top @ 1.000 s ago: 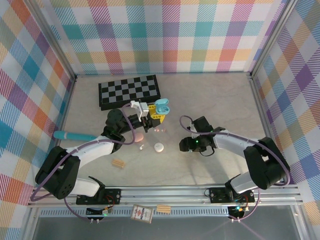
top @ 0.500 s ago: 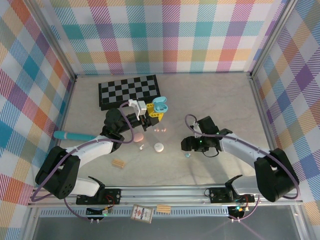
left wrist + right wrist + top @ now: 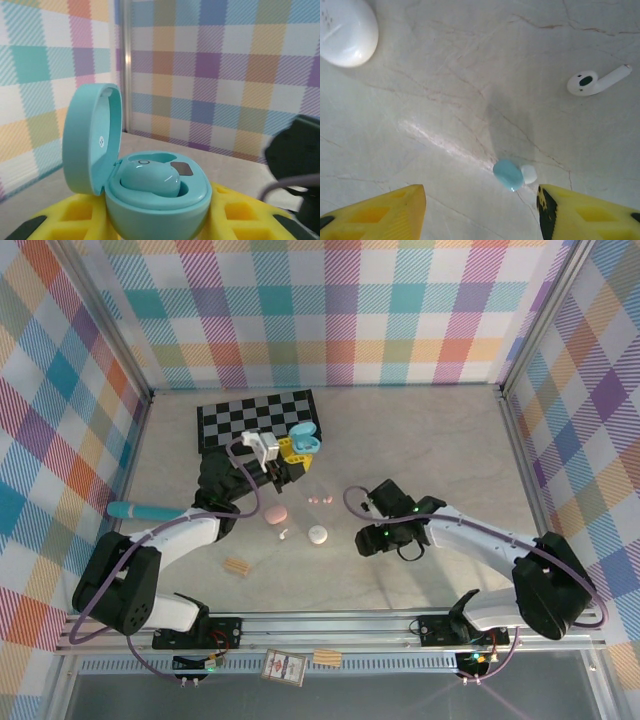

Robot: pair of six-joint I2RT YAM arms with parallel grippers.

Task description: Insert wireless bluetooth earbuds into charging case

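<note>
In the left wrist view a light blue charging case (image 3: pixel 157 202) stands upright with its lid (image 3: pixel 90 137) swung open, and one light blue earbud (image 3: pixel 150 180) sits in a well. My left gripper (image 3: pixel 157 222) is shut on the case body, its yellow fingers (image 3: pixel 240 212) on both sides. From above, that case (image 3: pixel 304 437) hangs near the chessboard. My right gripper (image 3: pixel 481 200) is open and low over the table, with a loose light blue earbud (image 3: pixel 509 174) lying between its yellow fingers (image 3: pixel 380 212), touching neither. From above, the right gripper (image 3: pixel 368 538) is right of the white case.
A white case (image 3: pixel 345 32) and a white stemmed earbud (image 3: pixel 594 82) lie beyond the right gripper. From above I see a pink case (image 3: pixel 276 513), the white case (image 3: pixel 318 534), pink earbuds (image 3: pixel 320 499), a tan wooden block (image 3: pixel 236 567), a chessboard (image 3: pixel 240 420) and a teal stick (image 3: pixel 150 511).
The left gripper carried the blue case left toward the chessboard. The right gripper stayed over the blue earbud, its jaws narrowing a little.
</note>
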